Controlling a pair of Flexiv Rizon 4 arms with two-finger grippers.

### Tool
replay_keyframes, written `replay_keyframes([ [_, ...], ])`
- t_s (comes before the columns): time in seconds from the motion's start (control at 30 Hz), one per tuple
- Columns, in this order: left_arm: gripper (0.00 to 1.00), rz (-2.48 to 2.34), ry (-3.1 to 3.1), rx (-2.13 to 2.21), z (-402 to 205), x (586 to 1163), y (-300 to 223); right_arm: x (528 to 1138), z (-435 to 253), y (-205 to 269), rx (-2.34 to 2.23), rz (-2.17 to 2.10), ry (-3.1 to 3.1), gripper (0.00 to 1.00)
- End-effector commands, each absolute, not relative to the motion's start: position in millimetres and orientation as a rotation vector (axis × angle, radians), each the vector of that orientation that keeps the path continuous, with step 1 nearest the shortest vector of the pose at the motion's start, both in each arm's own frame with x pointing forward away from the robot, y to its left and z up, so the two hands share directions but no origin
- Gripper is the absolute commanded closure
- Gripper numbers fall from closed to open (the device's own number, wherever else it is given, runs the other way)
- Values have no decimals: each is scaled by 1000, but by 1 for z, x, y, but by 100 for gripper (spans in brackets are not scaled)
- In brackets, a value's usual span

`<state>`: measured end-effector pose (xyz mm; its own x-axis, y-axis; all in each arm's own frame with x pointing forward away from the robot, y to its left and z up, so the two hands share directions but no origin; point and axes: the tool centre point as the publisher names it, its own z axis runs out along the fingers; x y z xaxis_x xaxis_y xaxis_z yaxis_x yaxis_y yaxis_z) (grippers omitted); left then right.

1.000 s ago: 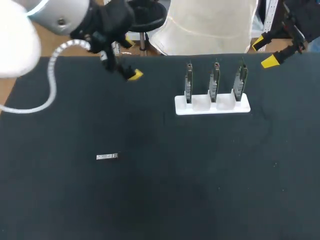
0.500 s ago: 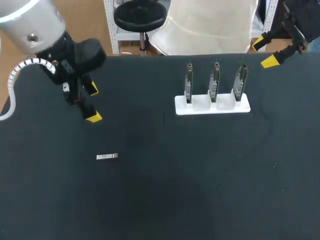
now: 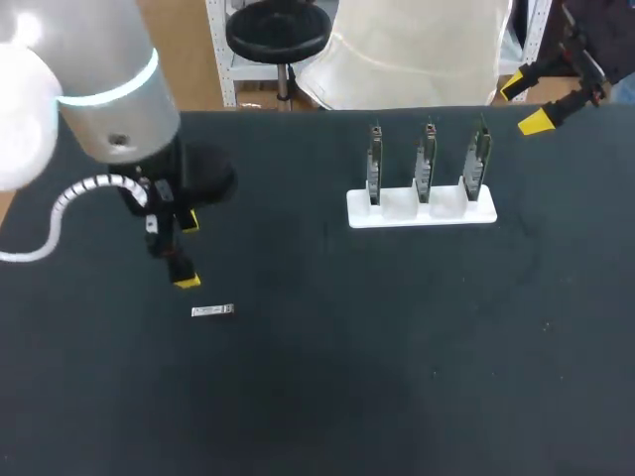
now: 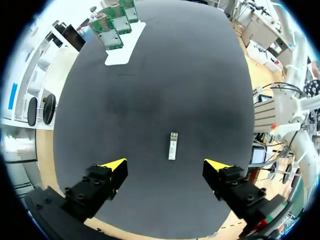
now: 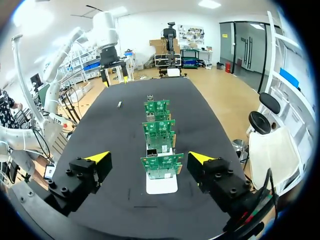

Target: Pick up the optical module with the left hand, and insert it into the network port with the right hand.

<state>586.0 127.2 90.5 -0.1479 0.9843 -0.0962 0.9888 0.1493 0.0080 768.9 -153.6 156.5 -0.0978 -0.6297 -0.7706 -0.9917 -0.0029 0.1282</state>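
Black worktop (image 3: 397, 377). Left arm (image 3: 99, 99) over its left half. White rack (image 3: 421, 211) holds three upright green boards (image 3: 426, 159). Left tool (image 3: 186, 252) hovers with fingers spread wide, empty. Right tool (image 3: 524, 103) likewise spread, beyond the rack. Optical module (image 3: 212, 311) lies flat just ahead of the left tool.

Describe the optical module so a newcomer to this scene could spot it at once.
On the black table, a white stand of three upright green circuit boards sits toward the right. Over on the left, just ahead of the left gripper, lies the optical module: a small silvery metal bar, flat and alone, the only loose item.
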Motion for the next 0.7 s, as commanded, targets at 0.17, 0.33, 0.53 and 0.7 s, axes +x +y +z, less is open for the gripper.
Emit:
replay_keyframes([
  [0.17,0,-92,2347,1996,55,573,124,766,157,-153,-1670,927,1774,0],
  [0.33,0,-79,2359,2000,42,567,123,766,157,-153,-1670,927,1774,0],
  [0.53,0,-80,2390,2004,27,565,125,766,157,-153,-1670,927,1774,0],
  [0.7,0,-89,2384,2029,18,564,124,766,157,-153,-1670,927,1774,0],
])
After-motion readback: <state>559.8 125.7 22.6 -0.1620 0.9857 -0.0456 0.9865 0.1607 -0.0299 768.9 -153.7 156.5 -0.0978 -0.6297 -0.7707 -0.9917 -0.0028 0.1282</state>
